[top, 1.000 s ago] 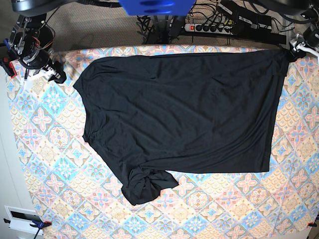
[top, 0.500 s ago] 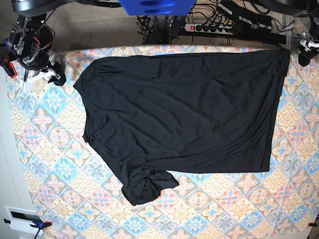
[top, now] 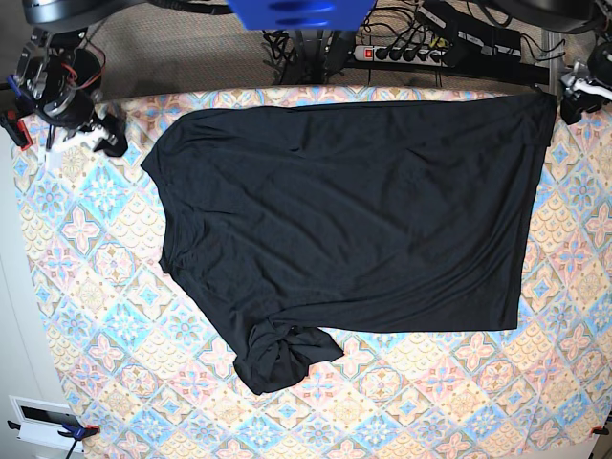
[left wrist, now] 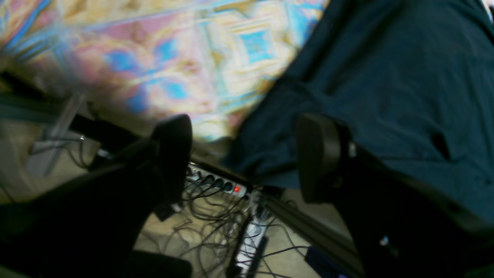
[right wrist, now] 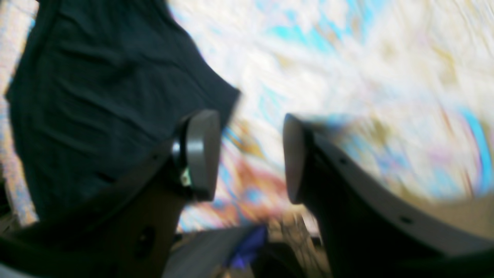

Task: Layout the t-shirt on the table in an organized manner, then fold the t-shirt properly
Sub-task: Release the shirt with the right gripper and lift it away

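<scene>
Left wrist view: left gripper [left wrist: 243,162], jaws spread and empty, hangs over the table [left wrist: 154,69] edge; the t-shirt [left wrist: 386,88] corner lies at 1 o'clock.

Right wrist view: right gripper [right wrist: 247,154], jaws apart, nothing pinched; shirt at 10 o'clock, apart from the pads.

Base view: the shirt [top: 354,220] lies mostly flat across the table [top: 96,287], one sleeve [top: 277,359] bunched at 7 o'clock. Good practice, by judgement: pinch only that sleeve's top layer and draw it outward toward 7 o'clock, then smooth it.
</scene>
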Available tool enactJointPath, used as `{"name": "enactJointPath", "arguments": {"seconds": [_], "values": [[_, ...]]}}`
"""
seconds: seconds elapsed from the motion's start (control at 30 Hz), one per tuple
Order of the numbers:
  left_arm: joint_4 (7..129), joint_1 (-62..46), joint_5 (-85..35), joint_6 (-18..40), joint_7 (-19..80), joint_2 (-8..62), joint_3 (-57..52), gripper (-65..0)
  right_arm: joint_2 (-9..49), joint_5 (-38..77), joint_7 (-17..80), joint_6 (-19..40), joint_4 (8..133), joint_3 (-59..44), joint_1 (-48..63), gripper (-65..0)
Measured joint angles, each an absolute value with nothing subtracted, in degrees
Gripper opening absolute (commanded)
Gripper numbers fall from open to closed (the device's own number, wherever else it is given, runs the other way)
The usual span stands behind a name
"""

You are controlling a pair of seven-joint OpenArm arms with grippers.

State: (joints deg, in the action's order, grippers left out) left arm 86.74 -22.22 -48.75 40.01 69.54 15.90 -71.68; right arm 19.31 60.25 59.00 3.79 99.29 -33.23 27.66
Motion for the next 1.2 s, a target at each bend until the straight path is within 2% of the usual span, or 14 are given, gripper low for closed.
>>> {"name": "enactJointPath", "arguments": {"seconds": [0.2,0.67,0.87,1.2], "values": [[92.4,-22.7,-47.2,39.9,70.3,13.0,-71.4,-23.8,17.2,60.8,59.0,4.1,103.2,-33.2,31.2,-39.3],[92.7,-23.1,-47.3,39.9,69.9,13.1,-69.0,-23.8,17.1,61.4,59.1,4.1,104.1,-33.1,33.1,-39.3],[92.7,-23.2,-47.3,39.9,69.9,13.0,-69.0,-23.7,16.5,63.2,59.5,10.5,104.1,-33.1,32.8,-39.3],[92.7,-23.2,-47.3,39.9,69.8,13.0,-69.0,-23.6,15.8,63.3,59.3,12.1,104.1,-33.1,33.0,-39.3]]}}
